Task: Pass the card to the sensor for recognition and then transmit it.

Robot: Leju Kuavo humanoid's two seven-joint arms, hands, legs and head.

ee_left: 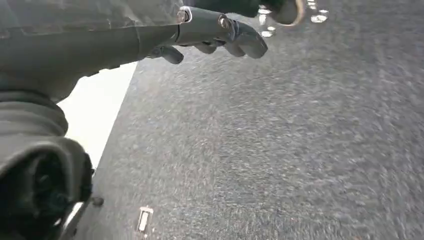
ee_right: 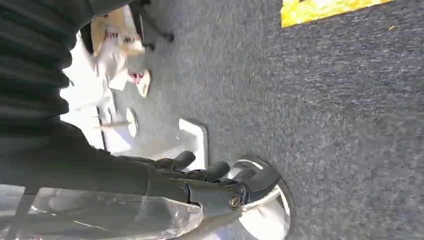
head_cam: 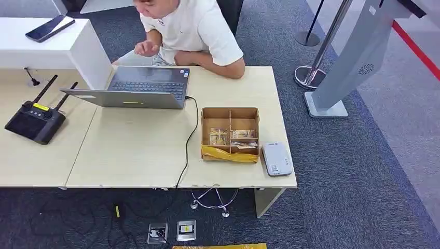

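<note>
Both hands, left (ee_left: 220, 37) and right (ee_right: 210, 182), hang empty, fingers loosely apart; we note cards (head_cam: 218, 136) upright in the box (head_cam: 230, 115), edges running left-right.

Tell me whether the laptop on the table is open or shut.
Open. The laptop has its keyboard showing and its lid folded far back toward the camera; a person sits behind it.

Beige desk (head_cam: 129, 150) on grey carpet (head_cam: 363, 181)

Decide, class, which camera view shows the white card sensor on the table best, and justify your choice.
The head view: the white card sensor lies in plain sight at the table's near right corner, beside the cardboard box. Both wrist views face carpet instead.
</note>
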